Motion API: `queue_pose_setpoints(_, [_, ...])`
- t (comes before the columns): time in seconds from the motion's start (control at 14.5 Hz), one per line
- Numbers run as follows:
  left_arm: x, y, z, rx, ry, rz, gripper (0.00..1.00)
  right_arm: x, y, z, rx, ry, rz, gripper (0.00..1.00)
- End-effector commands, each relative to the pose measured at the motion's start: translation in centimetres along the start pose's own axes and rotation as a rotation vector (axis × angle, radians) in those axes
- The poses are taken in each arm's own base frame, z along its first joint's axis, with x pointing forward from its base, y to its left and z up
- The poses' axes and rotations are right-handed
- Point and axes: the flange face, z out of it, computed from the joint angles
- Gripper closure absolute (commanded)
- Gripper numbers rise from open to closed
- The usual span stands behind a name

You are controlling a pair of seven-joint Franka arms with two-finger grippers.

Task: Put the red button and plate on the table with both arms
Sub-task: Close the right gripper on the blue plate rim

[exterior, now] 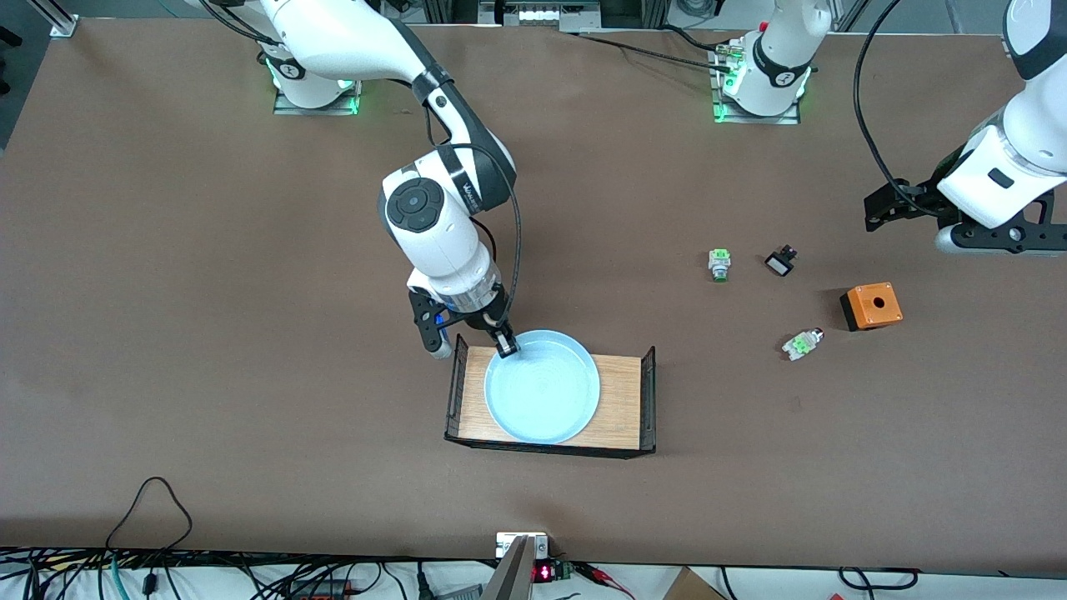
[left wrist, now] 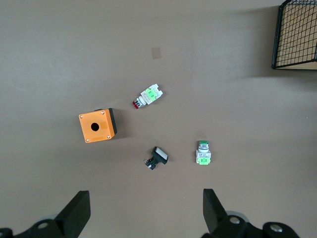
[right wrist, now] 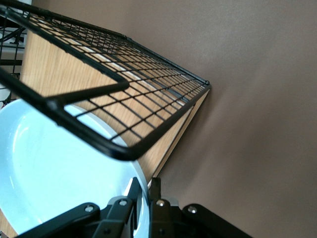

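Observation:
The pale blue plate (exterior: pixel 546 400) lies in the light-wood tray (exterior: pixel 623 398) on the brown table (exterior: pixel 250 292). My right gripper (exterior: pixel 505 343) is closing on the plate's rim at the edge toward the robots' bases. In the right wrist view one finger sits inside the plate (right wrist: pixel 49 168) and one outside, with the right gripper (right wrist: pixel 145 181) about to pinch the rim. The red button (exterior: pixel 803 343) lies on its side toward the left arm's end. My left gripper (exterior: pixel 885 208) hangs open above the table near it, holding nothing. The left wrist view shows the left gripper (left wrist: pixel 146 198) and the red button (left wrist: pixel 147 97).
A green-capped switch (exterior: pixel 718 264), a small black switch (exterior: pixel 780 262) and an orange box (exterior: pixel 871 306) lie close to the red button. The tray's black mesh ends (exterior: pixel 648 400) stand up on both sides of the plate. Cables run along the table edge nearest the front camera.

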Motion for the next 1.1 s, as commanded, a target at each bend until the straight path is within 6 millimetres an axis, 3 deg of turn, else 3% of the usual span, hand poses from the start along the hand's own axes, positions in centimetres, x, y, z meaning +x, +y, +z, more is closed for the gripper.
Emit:
queue_pose_setpoints(0.0, [-0.3,-0.2,-0.8,-0.022,0.001,-0.013,0.00,-0.8,-0.3,-0.1,0.006,-0.017,0.006,0.91])
queue_pose_setpoints(0.34, [-0.3,0.1,-0.9,-0.020,0.003,-0.010,0.00,-0.9,-0.4,-0.2,0.009,-0.019,0.003,0.99])
queue_pose_setpoints(0.9, [-0.3,0.7,-1.3,-0.016,0.011,0.004,0.00,-1.0,-0.4,-0.2,0.010,-0.017,0.001,1.00])
queue_pose_setpoints(1.03, [-0.4,1.0,-1.5,-0.015,0.014,0.010,0.00,-2.0,-0.2,-0.3,0.010,-0.021,-0.013,1.00])
